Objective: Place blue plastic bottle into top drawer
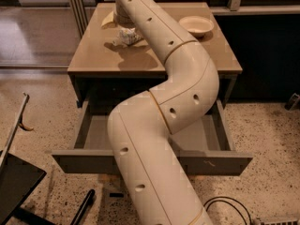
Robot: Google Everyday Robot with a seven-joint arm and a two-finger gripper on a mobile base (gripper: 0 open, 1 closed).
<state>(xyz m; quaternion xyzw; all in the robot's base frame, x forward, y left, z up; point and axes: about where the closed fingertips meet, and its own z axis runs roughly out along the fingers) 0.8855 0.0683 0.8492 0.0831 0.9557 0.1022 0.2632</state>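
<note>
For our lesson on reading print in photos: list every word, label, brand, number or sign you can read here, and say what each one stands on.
No text in this view can be read.
Blue plastic bottle: pale printed label, too blurred to read. The gripper is right at the bottle, over the back left of the table.
Top drawer: a small scratch mark on the front panel, no writing.
Bowl: plain, no markings.
</note>
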